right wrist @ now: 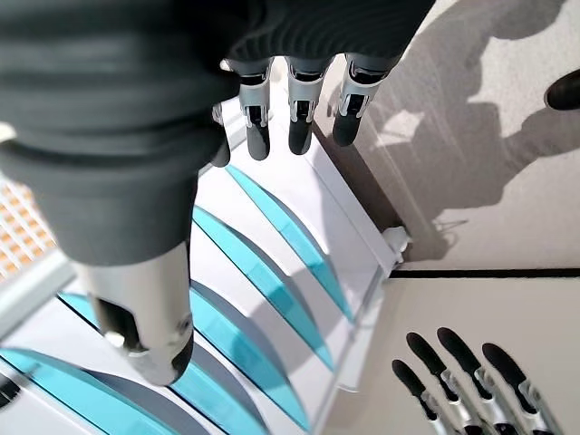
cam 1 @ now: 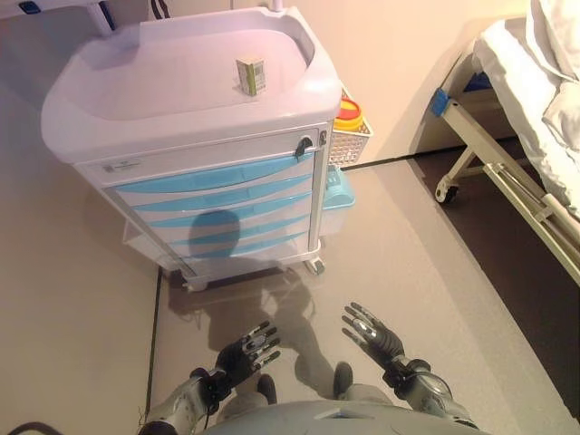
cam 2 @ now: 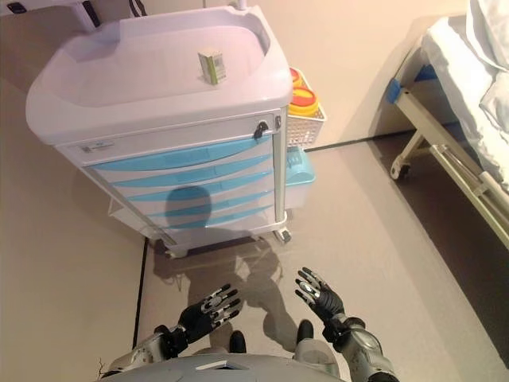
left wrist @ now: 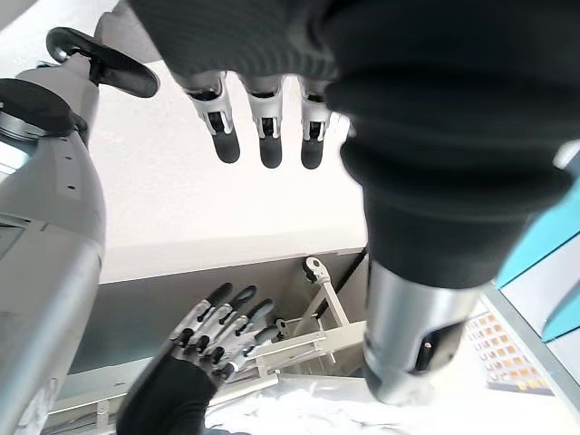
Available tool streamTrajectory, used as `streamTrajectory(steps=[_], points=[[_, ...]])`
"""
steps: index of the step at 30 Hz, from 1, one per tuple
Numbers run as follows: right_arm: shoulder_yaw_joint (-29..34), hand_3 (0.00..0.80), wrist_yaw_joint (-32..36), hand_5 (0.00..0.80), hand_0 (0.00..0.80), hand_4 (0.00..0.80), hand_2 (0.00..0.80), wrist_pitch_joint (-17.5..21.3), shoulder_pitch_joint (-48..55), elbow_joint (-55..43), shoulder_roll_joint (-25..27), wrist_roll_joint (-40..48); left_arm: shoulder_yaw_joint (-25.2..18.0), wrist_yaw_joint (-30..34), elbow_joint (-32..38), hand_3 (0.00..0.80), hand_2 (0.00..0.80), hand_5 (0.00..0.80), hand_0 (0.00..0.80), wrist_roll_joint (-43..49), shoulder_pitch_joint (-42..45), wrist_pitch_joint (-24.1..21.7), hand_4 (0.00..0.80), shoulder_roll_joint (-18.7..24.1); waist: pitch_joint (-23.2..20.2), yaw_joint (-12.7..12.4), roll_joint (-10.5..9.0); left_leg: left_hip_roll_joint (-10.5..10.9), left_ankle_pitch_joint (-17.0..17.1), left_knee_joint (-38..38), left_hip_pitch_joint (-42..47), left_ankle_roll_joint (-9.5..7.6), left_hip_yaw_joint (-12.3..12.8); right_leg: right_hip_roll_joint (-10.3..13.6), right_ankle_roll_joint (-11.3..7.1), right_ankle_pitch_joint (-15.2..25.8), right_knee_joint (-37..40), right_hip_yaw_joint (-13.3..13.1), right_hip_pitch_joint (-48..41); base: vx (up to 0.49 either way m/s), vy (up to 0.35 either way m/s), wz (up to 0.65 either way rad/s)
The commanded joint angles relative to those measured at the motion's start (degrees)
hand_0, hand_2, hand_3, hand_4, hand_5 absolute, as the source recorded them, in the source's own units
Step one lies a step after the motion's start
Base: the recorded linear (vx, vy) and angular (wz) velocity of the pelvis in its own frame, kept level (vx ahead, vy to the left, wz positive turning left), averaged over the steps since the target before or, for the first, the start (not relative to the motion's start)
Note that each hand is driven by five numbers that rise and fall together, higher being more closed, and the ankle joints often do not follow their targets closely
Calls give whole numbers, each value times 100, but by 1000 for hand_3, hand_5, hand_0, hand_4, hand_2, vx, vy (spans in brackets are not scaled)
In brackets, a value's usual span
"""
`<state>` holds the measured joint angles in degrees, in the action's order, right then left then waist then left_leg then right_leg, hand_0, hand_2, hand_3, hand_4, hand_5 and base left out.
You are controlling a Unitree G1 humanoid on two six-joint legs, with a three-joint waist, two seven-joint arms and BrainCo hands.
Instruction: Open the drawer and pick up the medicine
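A white medical cart [cam 1: 118, 122] stands ahead of me with several shut blue-fronted drawers [cam 1: 217, 195]. A small green and white medicine box [cam 1: 251, 76] stands upright on the cart's top; it also shows in the right eye view [cam 2: 211, 65]. My left hand [cam 1: 243, 352] and right hand [cam 1: 373, 332] hang low over the floor, well short of the cart, fingers straight and empty. The drawers also show in the right wrist view [right wrist: 272, 281].
A white wire basket [cam 1: 352, 140] with yellow and red containers hangs on the cart's right side, a blue bin [cam 1: 337, 195] below it. A hospital bed [cam 1: 530, 118] on castors stands at the right. Grey floor lies between me and the cart.
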<state>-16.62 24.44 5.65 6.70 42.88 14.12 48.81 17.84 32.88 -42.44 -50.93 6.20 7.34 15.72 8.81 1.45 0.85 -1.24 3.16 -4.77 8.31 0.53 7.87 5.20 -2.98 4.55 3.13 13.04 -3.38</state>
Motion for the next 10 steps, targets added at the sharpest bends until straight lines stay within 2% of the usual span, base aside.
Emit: streamTrajectory(steps=[1,3,10], points=[[-86,0,235,0,0,0,0,192,-147,-154,-122,342,82,2,-200,0,0,0,0,-282,-266,-176,0,-94,25,-2,39,28,-329,67,-325,129,-368,-66,-176,-1004,-850,165,-210,-45,-13,0],[-20,0,408,0,0,0,0,175,-138,175,-187,523,106,108,-387,0,0,0,0,-318,-324,-140,0,-184,-7,17,68,-2,-262,-5,-337,159,-362,-94,-166,-1003,-816,183,-230,-65,-20,3],[-17,0,538,0,0,0,0,200,-195,360,-198,551,111,249,-516,0,0,0,0,-405,-312,-94,0,-253,-33,-11,63,-21,-207,-23,-404,207,-383,-118,-151,-966,-698,203,-254,-20,-5,1]])
